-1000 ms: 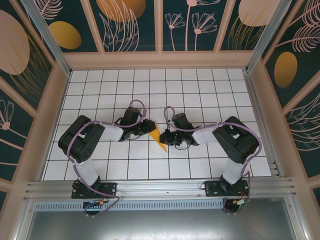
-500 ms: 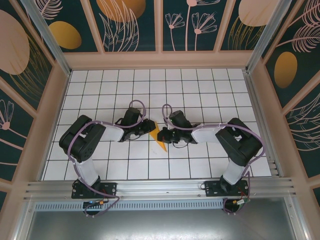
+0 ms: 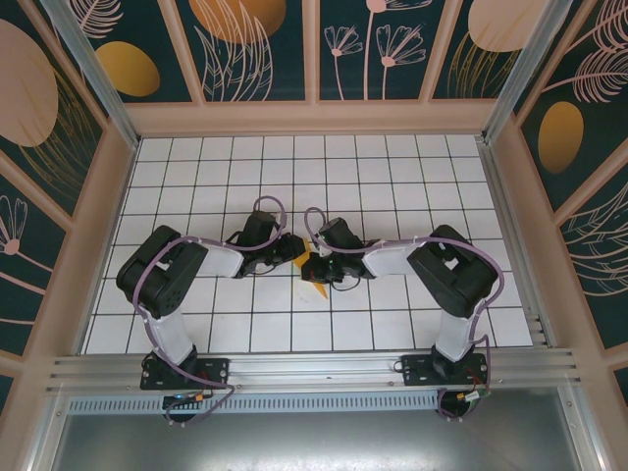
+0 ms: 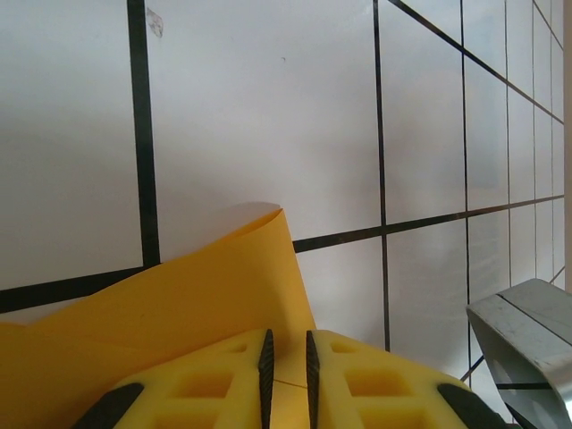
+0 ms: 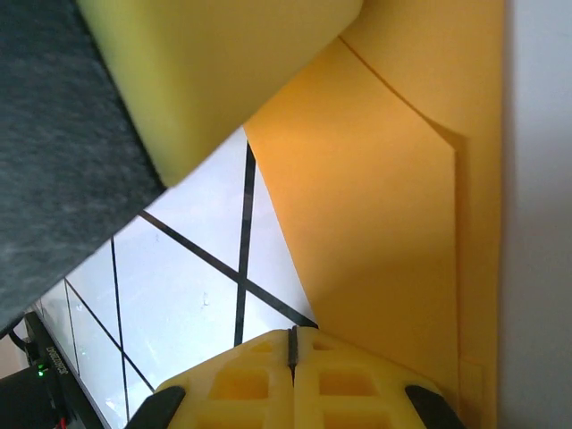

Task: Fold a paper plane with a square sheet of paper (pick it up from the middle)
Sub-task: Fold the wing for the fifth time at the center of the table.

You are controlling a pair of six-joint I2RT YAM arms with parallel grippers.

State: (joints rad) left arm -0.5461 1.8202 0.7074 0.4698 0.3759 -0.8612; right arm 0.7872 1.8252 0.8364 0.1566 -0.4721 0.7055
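Holds the left gripper over the folded paper (image 4: 179, 304), fingers slightly apart, mid-frame in the top view on the tiled table (image 3: 226, 167). Sets the right gripper (image 5: 292, 335), closed tight, at the paper's left edge.

No readable text, label, brand, number or sign, square sheet of paper (image 3: 310, 265) plain orange-yellow, tiled table (image 3: 392, 167) plain white with black lines, wall panels (image 3: 392, 49) in leaf and flower patterns
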